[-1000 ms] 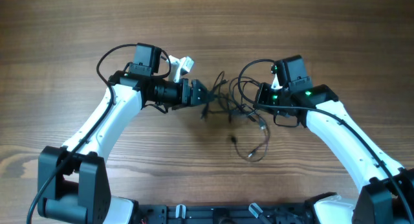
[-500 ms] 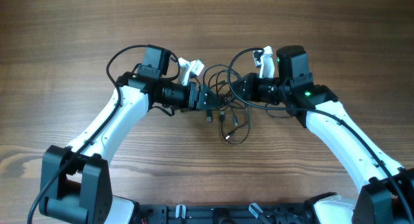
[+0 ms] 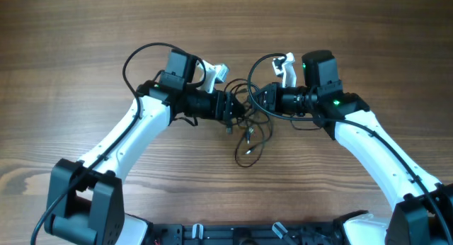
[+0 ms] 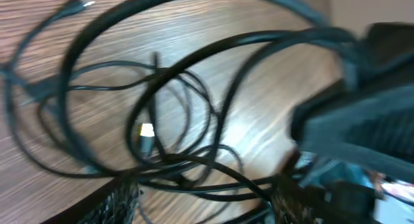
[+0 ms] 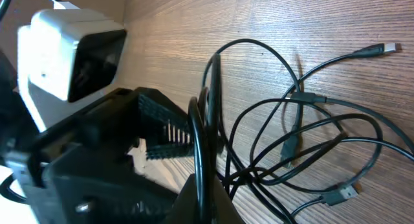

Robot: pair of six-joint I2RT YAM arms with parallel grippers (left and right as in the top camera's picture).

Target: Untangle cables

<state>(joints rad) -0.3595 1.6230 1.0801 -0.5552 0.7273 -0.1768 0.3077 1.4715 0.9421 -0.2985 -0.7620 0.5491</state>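
- The cables (image 3: 248,124) hang over mid-table between the two arms, one thin black snarl of overlapping loops crossing every which way.
- A slack loop (image 3: 248,151) trails out of the knot towards the robot's base and hangs above the wooden table (image 3: 85,40).
- Tiny plug ends are showing: a pale-tipped one (image 4: 147,131) sits inside the loops, and another (image 5: 387,48) lies at the end of a loose strand.
- The left gripper (image 3: 231,109) is in at the tangle's left edge. Its fingers (image 4: 123,199) are spread wide, with strands running across the gap and nothing pinched.
- The right gripper (image 3: 259,100) faces it from the other side. Its tips are pressed together on a strand that rises from them in the right wrist view.
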